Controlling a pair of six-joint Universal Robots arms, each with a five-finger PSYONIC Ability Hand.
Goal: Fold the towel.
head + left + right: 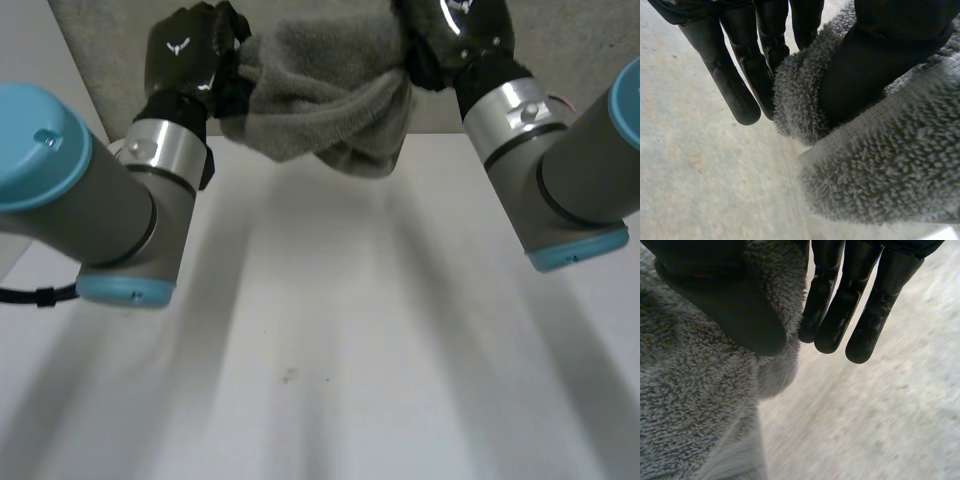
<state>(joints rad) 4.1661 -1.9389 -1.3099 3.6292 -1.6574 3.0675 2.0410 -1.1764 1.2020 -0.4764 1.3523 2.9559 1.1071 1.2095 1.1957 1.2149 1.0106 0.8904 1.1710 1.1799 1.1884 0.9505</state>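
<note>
White table [320,380], bare top nearest. Left arm [90,200] and right arm [570,170] reach across it toward its far edge.

Towel [320,90]: grey, thick pile, bunched into a rope-like roll. It is held up over the table's far edge, strung between the two hands. The long axis runs side to side, parallel to that edge. The middle sags and a loose fold hangs down toward the table. The fold does not touch the top.

Left hand [185,55] is at the towel's left end. Its fingers [735,85] are nearly straight and its thumb [865,70] is buried in the pile, pinching cloth against them.

Right hand [460,30] is at the towel's right end. Same grip: fingers [840,315] straight and close together, thumb [730,305] pressing the cloth edge against them.

Beyond the table's far edge is a grey speckled wall [100,60].
</note>
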